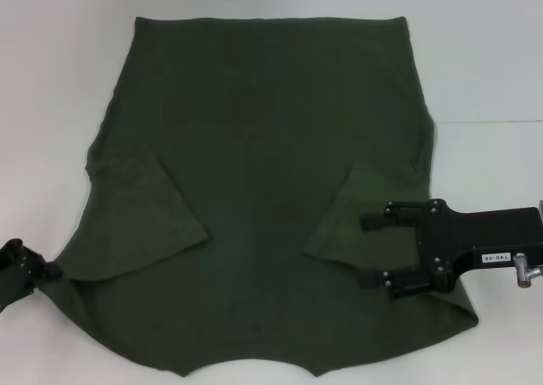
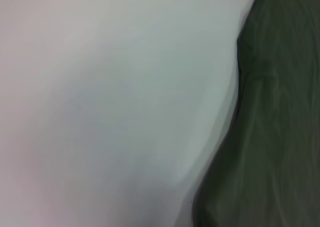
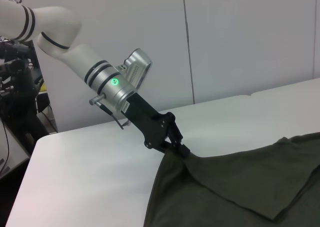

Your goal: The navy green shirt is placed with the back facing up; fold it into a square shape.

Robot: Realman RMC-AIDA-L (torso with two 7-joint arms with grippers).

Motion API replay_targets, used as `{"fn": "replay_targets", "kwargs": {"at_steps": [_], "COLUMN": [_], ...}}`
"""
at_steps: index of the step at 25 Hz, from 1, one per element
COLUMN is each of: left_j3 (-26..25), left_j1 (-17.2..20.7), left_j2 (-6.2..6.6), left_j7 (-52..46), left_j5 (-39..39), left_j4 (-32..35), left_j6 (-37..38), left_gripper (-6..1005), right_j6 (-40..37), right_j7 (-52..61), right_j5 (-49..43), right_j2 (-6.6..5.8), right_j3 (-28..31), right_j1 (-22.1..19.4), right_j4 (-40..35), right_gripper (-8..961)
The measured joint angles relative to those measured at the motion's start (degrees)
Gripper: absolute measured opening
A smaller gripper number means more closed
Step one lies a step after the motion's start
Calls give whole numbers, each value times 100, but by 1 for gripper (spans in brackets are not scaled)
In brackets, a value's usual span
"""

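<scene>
Navy green shirt (image 1: 263,198) lies spread on the white surface (image 1: 484,54), both sleeves already folded inward. Left pincer (image 3: 181,148) pinches its near-left corner; right pincer (image 1: 366,251), jaws wide, hovers over the near-right side. Next, I judge: grip there, then fold lengthwise.

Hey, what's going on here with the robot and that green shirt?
A two-armed robot is folding the navy green shirt, spread on a white table. Both sleeves are already folded inward. The left gripper pinches the shirt's near left corner, and the right gripper hovers open over its right side, near the folded sleeve.
</scene>
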Motion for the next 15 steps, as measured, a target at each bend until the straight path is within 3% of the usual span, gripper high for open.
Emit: {"fn": "replay_targets", "kwargs": {"at_steps": [6, 10, 12, 15], "left_j3": [-32, -36, -37, -35], "left_j1": [0, 0, -2, -27], "left_j2": [4, 8, 9, 9], "left_j7": [-36, -63, -42, -5], "left_j5": [0, -19, -44, -57], "left_j4": [-3, 1, 0, -12], "left_j6": [7, 6, -13, -82], "left_gripper": [16, 5, 2, 2], "right_j6": [63, 175, 330, 479], "right_j7": [169, 938, 1717, 3068], "right_j5": [10, 15, 7, -127], "right_j2": [22, 20, -42, -230], "right_j3": [101, 437, 502, 484], "right_j1": [0, 39, 84, 179], "right_j4": [0, -65, -143, -214], "right_gripper": [924, 924, 924, 924]}}
